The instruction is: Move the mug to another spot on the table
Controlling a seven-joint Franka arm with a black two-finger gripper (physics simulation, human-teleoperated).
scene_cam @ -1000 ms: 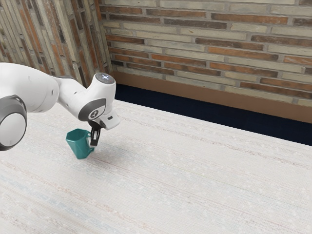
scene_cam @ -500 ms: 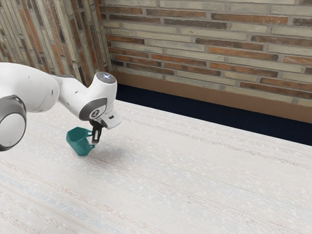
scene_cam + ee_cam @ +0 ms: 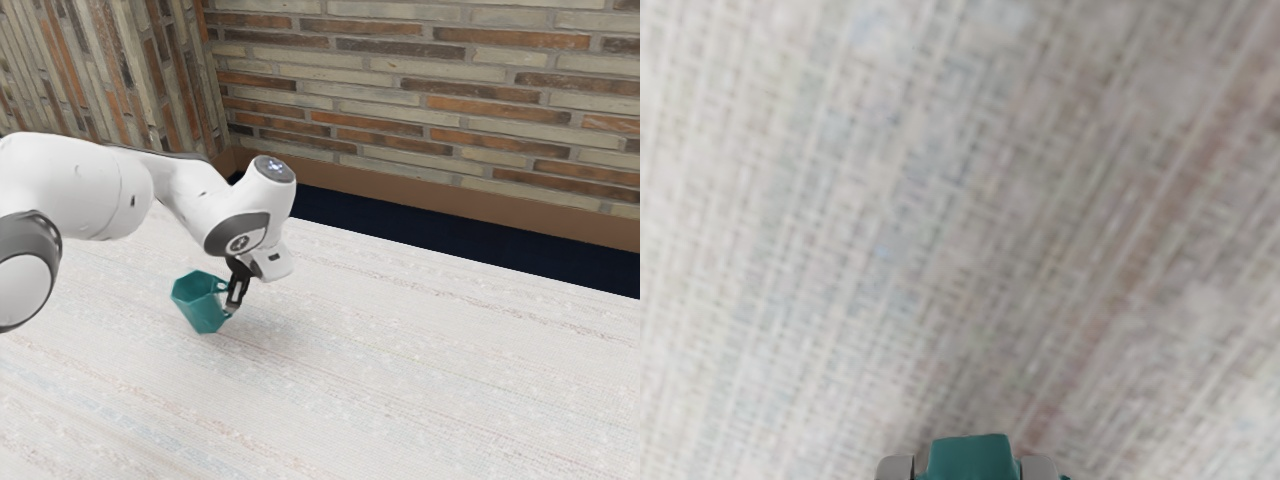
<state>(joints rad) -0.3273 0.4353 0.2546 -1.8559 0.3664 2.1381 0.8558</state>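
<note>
The step in hand looks like the carry: the grasp is made and the set-down is not yet done. The arm (image 3: 80, 190) comes in from the exterior view's left, and its claw (image 3: 236, 300) is clenched on the teal mug (image 3: 200, 303). One black finger is at the mug's handle on the side facing 3 o'clock. In the wrist view a strip of teal (image 3: 965, 455) sits pinched between two grey pads (image 3: 896, 467), so the hold is from two sides.

The mug hangs tilted, with its open mouth leaning toward 10 o'clock and its base swung toward 5 o'clock. It is over the desk (image 3: 430, 380), in the part of the exterior view that lies at about 9 o'clock from the centre. I cannot tell whether its lowest corner is touching the desk top or just above it.

Bare desk stretches from the mug toward 3, 4 and 5 o'clock, well apart from the brick wall (image 3: 450, 90) behind. Any patch there would serve as the new spot.

The next move calls for travelling on toward 3 or 4 o'clock with the mug kept off the surface. Then the mug should be lowered until its base sits flat, and the claw released only then. Because the grip is on the handle and the mug is tilted, it may rock or tip if let go too high.
</note>
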